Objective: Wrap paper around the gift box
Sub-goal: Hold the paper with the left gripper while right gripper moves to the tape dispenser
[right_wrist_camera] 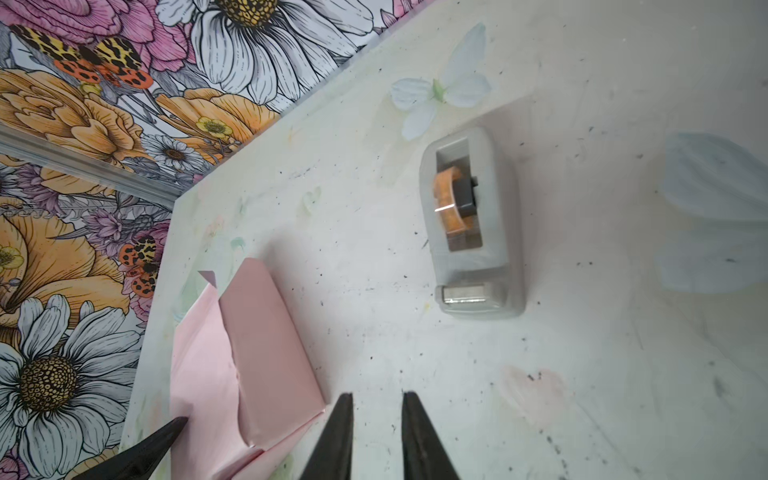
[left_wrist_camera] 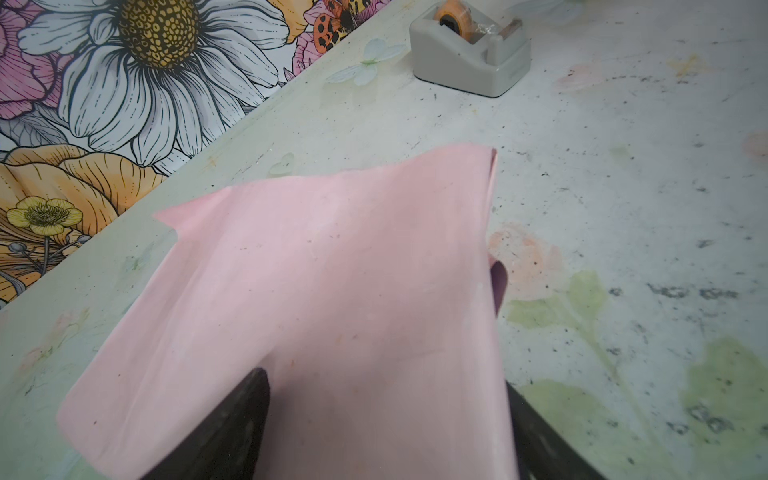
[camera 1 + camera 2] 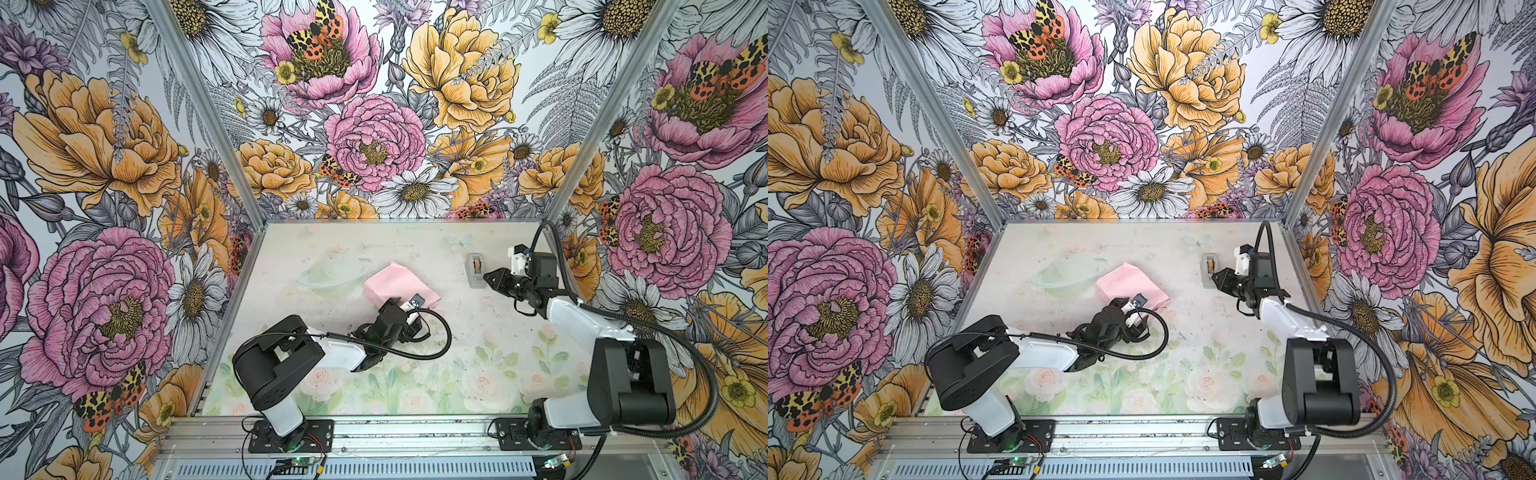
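In both top views the paper [image 3: 399, 282] lies near the middle of the table [image 3: 332, 249], pink side up and folded over into a small bundle. The gift box cannot be seen in any view. The left gripper [image 3: 392, 308] is at the near edge of the bundle, and here its fingers are hidden under the wrist. The right gripper [image 3: 492, 277] hangs just beside the tape dispenser [image 3: 477, 270], in the far right part of the table and well apart from the paper.

In the left wrist view the paper [image 2: 332, 291] fills the middle. The two black fingers [image 2: 232, 428] of the left gripper [image 2: 384, 378] stand wide apart with the bundle between them. One lies over the paper and the other is at its edge. I cannot tell whether they squeeze it. A narrow lilac strip shows at one edge of the paper. The tape dispenser [image 2: 469, 62] stands beyond the paper, apart from it.

In the right wrist view the fingers [image 1: 336, 436] of the right gripper [image 1: 378, 395] are a little apart, with nothing between them and only bare table under them. The grey tape dispenser [image 1: 473, 257], with an orange roll, stands ahead of them. The paper [image 1: 266, 353] lies to one side, and one fingertip of the left gripper reaches its pale flap.
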You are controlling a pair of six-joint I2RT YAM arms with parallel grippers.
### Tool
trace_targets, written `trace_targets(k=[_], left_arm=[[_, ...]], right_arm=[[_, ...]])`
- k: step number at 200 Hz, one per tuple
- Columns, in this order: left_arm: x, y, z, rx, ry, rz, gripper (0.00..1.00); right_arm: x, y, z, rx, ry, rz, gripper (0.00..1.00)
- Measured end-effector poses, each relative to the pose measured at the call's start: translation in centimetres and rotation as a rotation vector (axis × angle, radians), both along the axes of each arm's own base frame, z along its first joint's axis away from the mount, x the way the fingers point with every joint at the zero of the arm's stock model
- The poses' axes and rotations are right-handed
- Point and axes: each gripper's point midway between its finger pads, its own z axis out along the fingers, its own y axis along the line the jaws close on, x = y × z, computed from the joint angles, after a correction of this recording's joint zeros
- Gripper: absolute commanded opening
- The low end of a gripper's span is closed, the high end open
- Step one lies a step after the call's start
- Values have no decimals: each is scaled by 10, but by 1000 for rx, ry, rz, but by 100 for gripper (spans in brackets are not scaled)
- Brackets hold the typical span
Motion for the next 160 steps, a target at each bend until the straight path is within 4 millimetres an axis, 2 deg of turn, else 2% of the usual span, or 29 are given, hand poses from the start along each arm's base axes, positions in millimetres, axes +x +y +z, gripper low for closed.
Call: trace_targets(k=[20,59,97,160], left_arm=[[0,0,0,-7,5,1,79],[0,0,0,-9,6,-1,79],[1,0,1,-15,10,-7,79],[1,1,1,-20,14,-12,79]], right_arm=[[15,-9,-18,16,51,53,33],[40,-20,-42,42,100,118,34],[56,-13,-50,85,103,194,32],[64,-7,-61,125,145,267,30]])
